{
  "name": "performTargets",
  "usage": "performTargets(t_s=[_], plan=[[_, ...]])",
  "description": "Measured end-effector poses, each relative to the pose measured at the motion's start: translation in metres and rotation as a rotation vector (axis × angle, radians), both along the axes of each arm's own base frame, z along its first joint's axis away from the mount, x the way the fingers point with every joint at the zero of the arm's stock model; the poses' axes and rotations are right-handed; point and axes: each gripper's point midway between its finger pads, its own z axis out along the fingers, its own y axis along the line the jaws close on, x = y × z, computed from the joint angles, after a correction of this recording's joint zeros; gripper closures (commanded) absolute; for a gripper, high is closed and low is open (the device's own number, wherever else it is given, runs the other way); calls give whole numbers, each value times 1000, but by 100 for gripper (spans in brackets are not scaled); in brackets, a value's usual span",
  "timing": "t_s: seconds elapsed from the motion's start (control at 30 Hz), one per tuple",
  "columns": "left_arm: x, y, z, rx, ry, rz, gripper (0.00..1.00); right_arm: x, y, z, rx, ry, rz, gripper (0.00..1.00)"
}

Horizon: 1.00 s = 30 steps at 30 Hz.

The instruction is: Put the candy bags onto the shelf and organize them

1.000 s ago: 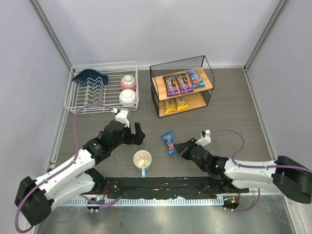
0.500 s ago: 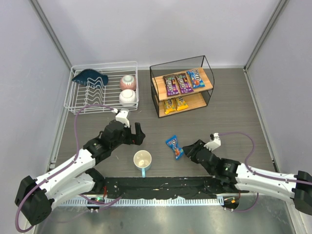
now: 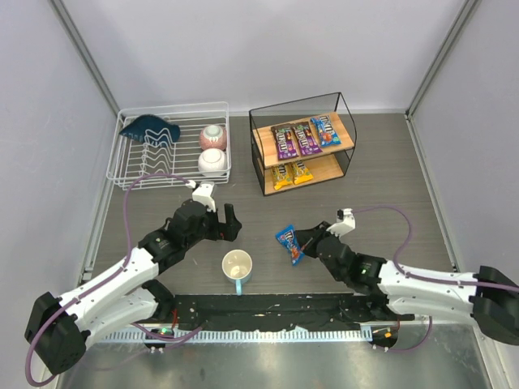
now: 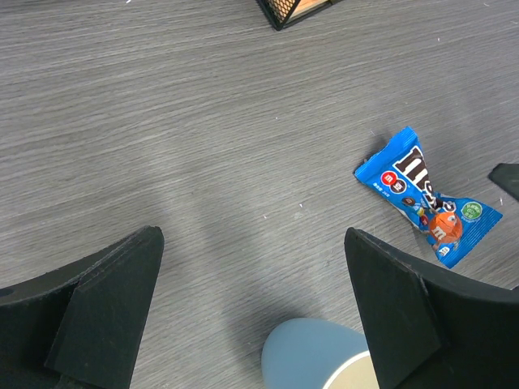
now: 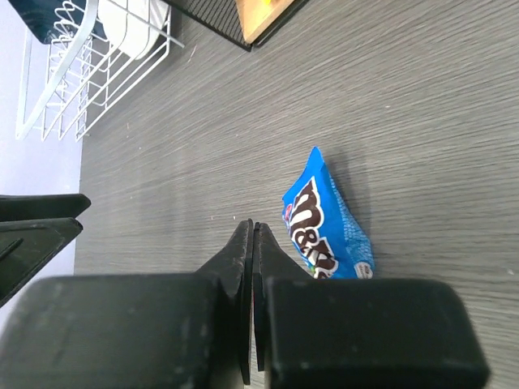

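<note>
The shelf [image 3: 304, 154] stands at the back centre. Its top board holds two purple candy bags [image 3: 285, 141] and a blue one [image 3: 325, 130]. Its lower board holds two yellow-orange ones [image 3: 291, 173]. Another blue candy bag [image 3: 286, 241] lies flat on the table. It also shows in the left wrist view [image 4: 426, 198] and the right wrist view [image 5: 328, 231]. My right gripper [image 3: 300, 237] is shut and empty, its tip [image 5: 250, 224] low over the table just beside that bag. My left gripper [image 3: 230, 222] is open and empty [image 4: 251, 237] above the table, left of the bag.
A blue mug [image 3: 237, 266] stands near the front, below my left gripper [image 4: 318, 356]. A white wire dish rack [image 3: 169, 180] at the back left holds two bowls [image 3: 212, 160] and a dark blue item [image 3: 150, 127]. Grey walls close in both sides.
The blue bag on the table has shifted a little toward the near right. My right gripper drew back to the right, then came forward again to the bag's side. The left arm has not moved.
</note>
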Motion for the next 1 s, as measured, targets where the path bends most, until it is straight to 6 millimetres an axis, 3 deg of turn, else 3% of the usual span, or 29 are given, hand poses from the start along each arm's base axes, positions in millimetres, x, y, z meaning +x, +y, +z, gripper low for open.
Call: performTargets(t_s=[0.2,0.43,0.8,1.0], plan=[[0,0,0,0,0,0,0,7,25,-13,23,-18,43,99],[0,0,0,0,0,0,0,12,43,-15,53,-46,71,99],[0,0,-3,6,7,0,0,17,48,-4,107,-77,57,99],[0,0,-4,10,12,-1,0,15,44,-33,69,-30,45,99]])
